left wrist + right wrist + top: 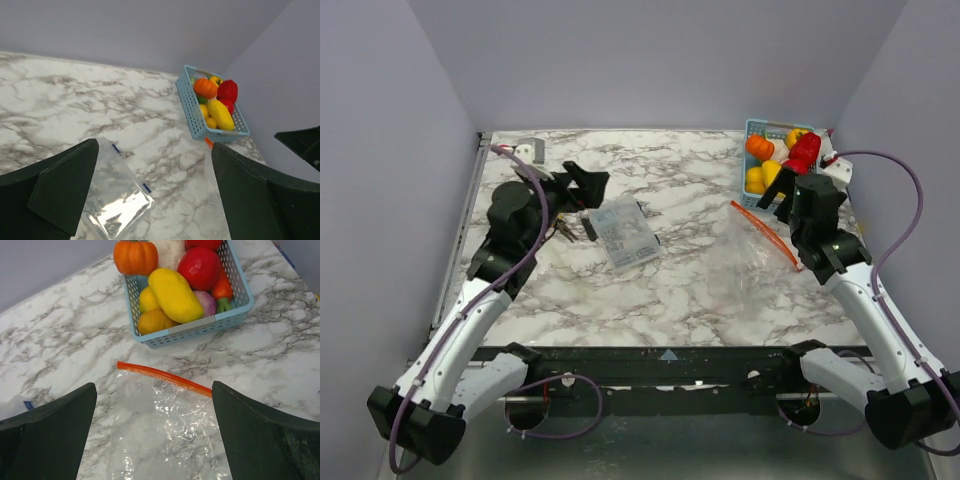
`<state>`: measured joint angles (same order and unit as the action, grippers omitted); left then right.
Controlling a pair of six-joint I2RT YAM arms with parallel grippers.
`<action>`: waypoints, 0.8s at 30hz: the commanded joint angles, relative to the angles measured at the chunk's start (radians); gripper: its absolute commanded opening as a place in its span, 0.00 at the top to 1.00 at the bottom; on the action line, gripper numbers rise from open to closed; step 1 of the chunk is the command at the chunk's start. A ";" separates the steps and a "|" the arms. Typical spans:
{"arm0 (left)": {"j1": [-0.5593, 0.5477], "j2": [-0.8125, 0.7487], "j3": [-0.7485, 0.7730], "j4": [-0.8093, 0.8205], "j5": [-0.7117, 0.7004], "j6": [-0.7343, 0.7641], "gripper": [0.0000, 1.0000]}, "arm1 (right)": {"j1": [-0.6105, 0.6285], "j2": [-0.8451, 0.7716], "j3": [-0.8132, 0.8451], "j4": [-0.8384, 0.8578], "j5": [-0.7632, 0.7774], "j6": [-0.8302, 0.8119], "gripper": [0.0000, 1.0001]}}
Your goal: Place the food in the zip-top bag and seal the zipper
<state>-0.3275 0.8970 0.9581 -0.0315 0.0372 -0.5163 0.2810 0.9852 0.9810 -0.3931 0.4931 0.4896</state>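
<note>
The food (775,158) lies heaped in a blue mesh basket (748,135) at the back right: an orange pumpkin (135,256), a long yellow piece (175,295) and a red piece (200,267). It also shows in the left wrist view (218,97). The zip-top bag (758,243) lies flat and empty in front of the basket, its red-orange zipper (164,377) on the basket side. My right gripper (778,192) is open and empty above the bag (170,435), with the zipper between its fingers. My left gripper (582,184) is open and empty at the back left.
A rigid clear box (625,232) lies left of centre, under my left gripper (154,146) in the left wrist view (117,197). Grey walls enclose the table on three sides. The basket (165,337) stands close to the right wall.
</note>
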 commanded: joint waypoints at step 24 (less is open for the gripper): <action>-0.834 0.660 0.234 -0.147 -0.405 -0.638 0.02 | -0.005 0.069 0.017 -0.149 0.054 0.075 0.00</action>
<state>-1.1271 1.4879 1.1164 -0.2077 -0.3893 -1.0687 0.2810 1.1664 1.0149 -0.5919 0.5346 0.5571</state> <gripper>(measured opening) 0.983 0.998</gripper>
